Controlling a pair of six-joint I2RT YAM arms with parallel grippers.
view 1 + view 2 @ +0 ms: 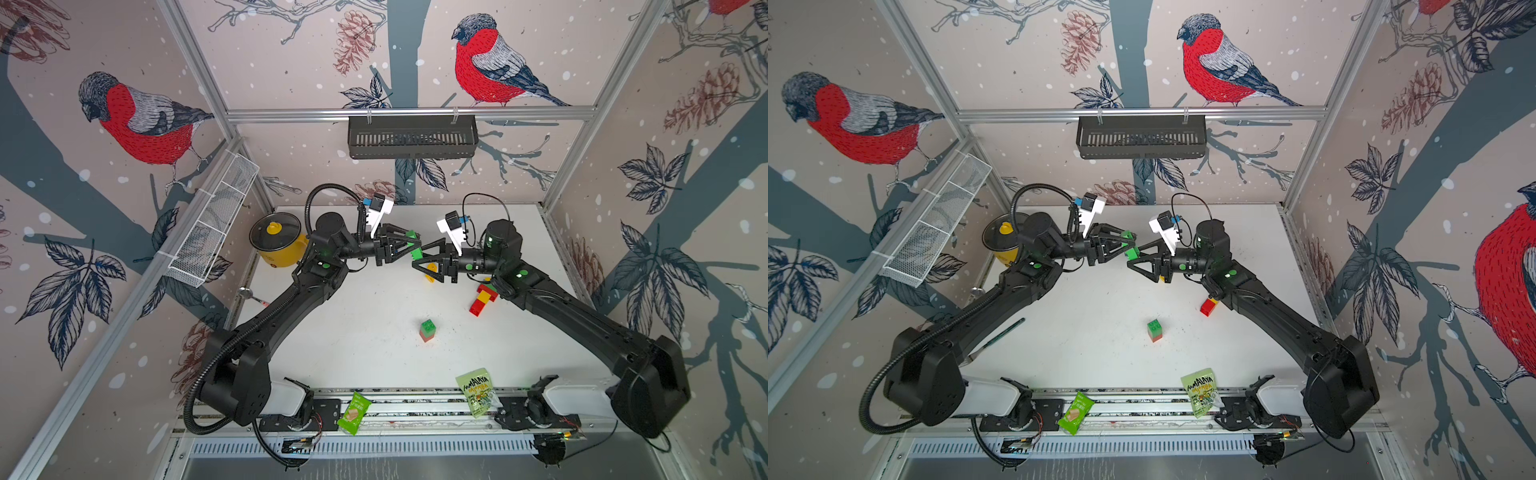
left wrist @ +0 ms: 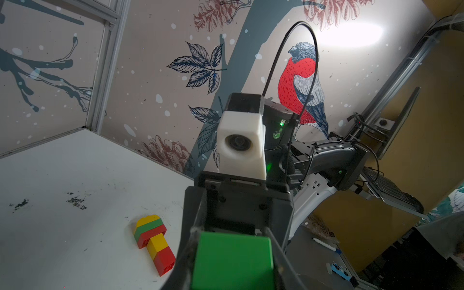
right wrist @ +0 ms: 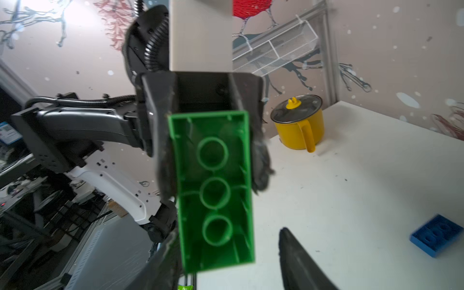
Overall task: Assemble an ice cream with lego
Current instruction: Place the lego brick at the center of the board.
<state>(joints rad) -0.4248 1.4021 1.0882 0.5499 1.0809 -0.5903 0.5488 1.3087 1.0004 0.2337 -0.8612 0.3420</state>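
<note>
Nearest, a small green-on-red stack [image 1: 427, 330] stands upright on the counter [image 1: 353, 332]. Beyond it the striped lego assembly [image 1: 481, 300] lies on its side, stem nearward, rounded end under the right arm. Farthest, aloft, the left tool [image 1: 406, 243] clamps the long green brick [image 3: 214, 190], long axis near upright, hollow underside facing the released right tool [image 1: 417, 259].

At the center of a top view, the 2 arms are meeting tip to tip. The left gripper [image 1: 412, 244] is clamping a green brick [image 3: 213, 188], and the right gripper [image 1: 415, 258] is gaping beside it.
</note>
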